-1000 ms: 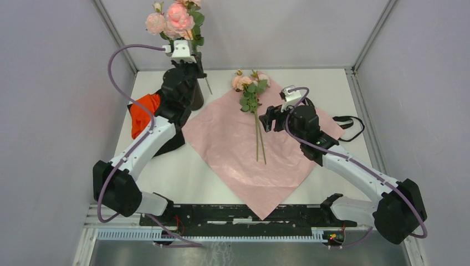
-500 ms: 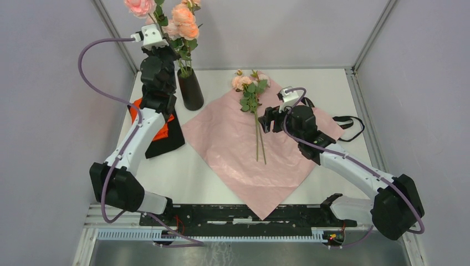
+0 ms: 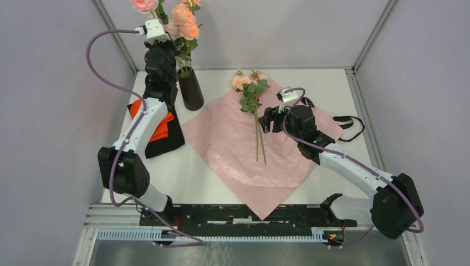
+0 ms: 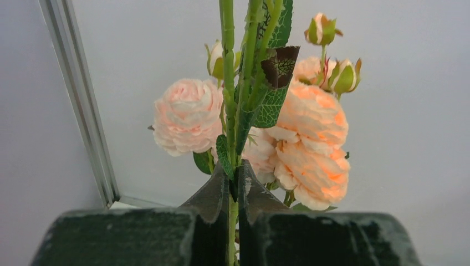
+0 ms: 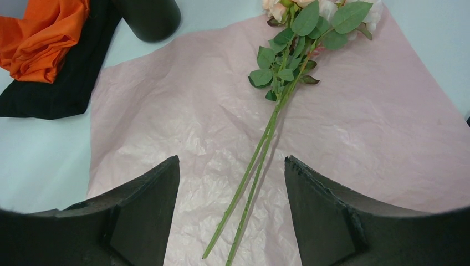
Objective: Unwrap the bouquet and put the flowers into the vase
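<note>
**Left pincer** (image 4: 234, 173): closed on the green stem of a pink rose, with the bloom standing above the fingers. In the overhead view the stems of the peach flowers behind it run down to the mouth of the vase (image 3: 190, 88), which stands upright at the far left of the desk (image 3: 177, 172).

**Right pincer** (image 5: 231, 162): jaws wide apart and gripping nothing. It hovers over the pink wrapping paper (image 3: 238, 149), which is spread flat mid-desk.

**Loose roses** (image 3: 250, 88): they lie on the paper, heads toward the far edge, two long stems side by side.

**Cloths**: an orange cloth (image 3: 162, 126) rests on a black cloth (image 3: 169, 143), just beside the vase.
</note>
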Tool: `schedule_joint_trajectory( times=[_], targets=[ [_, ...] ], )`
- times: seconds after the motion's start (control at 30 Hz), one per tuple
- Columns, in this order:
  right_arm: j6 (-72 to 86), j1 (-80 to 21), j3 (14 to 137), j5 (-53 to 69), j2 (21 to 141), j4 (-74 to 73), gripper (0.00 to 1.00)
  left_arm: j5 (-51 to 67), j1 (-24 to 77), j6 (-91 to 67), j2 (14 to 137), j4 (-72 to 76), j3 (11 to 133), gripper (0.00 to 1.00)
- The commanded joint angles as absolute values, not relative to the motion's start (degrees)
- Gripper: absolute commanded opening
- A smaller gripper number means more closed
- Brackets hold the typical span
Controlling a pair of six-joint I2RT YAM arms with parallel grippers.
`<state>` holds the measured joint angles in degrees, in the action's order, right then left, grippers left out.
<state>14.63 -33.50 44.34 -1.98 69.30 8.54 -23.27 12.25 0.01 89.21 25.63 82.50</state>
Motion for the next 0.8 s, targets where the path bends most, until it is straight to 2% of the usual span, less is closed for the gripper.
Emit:
schedule_joint_trajectory(
  times=[0.0,0.3,0.37,0.4,0.43,0.53,0.7,0.77],
  targets=[
    [13.54,-33.73,44.14,-2.26,69.38,10.27,0.75,-22.52,11.91,-1.86,89.88,26.57,81.47,0.02],
    [13.71,-33.75,43.86,-1.82,70.28,10.44,0.74,-23.58,11.87,-2.43,92.19,26.30,79.94,0.03],
    [13.62,-33.72,43.86,-1.83,70.46,10.41,0.74,-23.73,11.87,-3.24,91.94,26.98,79.07,0.17],
    [13.65,-33.75,43.86,-1.85,70.51,10.45,0.74,-23.36,11.89,-3.54,91.77,26.95,78.83,0.27],
    [13.65,-33.70,43.81,-1.82,70.58,10.49,0.74,-22.85,11.86,-3.77,91.62,26.71,78.57,0.42],
    [13.68,-33.73,43.77,-1.90,71.16,10.85,0.74,-21.90,11.87,-4.47,90.92,26.64,77.36,0.66],
    [13.73,-33.79,44.18,-2.54,73.74,12.02,0.74,-21.53,11.86,-5.13,89.94,23.40,76.30,0.85],
    [13.66,-33.69,45.17,-3.63,75.90,12.13,0.74,-21.21,11.96,-5.20,89.49,21.28,75.85,0.89]
  ],
)
